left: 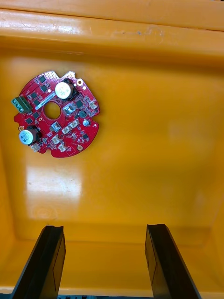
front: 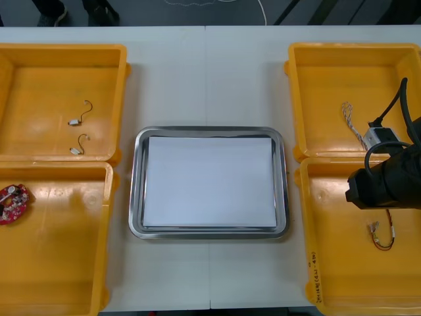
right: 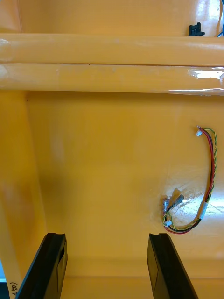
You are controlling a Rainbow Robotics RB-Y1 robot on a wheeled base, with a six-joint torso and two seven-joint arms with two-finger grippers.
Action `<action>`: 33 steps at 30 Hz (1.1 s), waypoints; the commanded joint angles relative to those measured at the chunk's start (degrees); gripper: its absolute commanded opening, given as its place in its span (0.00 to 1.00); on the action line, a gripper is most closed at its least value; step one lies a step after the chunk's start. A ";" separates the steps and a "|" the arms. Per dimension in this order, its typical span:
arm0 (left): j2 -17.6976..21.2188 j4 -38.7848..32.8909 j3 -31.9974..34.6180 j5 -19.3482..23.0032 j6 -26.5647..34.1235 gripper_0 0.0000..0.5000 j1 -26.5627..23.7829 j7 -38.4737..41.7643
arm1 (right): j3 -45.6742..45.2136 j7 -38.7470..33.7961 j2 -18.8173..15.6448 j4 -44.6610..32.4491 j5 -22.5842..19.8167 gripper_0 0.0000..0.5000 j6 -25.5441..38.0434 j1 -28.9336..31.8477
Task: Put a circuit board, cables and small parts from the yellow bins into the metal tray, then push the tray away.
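At the white-lined metal tray's (front: 210,131) eight o'clock, the left hand (left: 105,229) hangs wide open and empty over the near-left yellow plastic bin (front: 59,257), facing a round red circuit board (left: 56,114). At four o'clock, the right hand (right: 107,236), equally spread and empty, hovers over the near-right yellow bin (front: 342,263) beside a red-and-yellow cable (right: 206,207).

A metal tray (front: 135,191), white inside, sits between the yellow bins (front: 59,72). A round red circuit board (front: 13,203) lies flat in the near left bin, two short thin wires with small white connectors (front: 74,122) in the far left, a twisted blue and white cable (front: 353,128) far right, and a looped red and yellow cable (right: 206,206) near right.
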 commanded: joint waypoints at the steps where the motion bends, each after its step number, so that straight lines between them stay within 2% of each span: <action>1: 2.25 -1.50 0.96 0.43 0.35 1.00 1.23 1.12 | -1.77 -1.39 0.41 -1.73 0.10 1.00 -0.50 0.58; 33: 2.25 -1.50 0.96 0.43 0.35 1.00 1.23 1.12 | -1.77 -1.39 0.41 -1.73 0.10 1.00 -0.50 0.58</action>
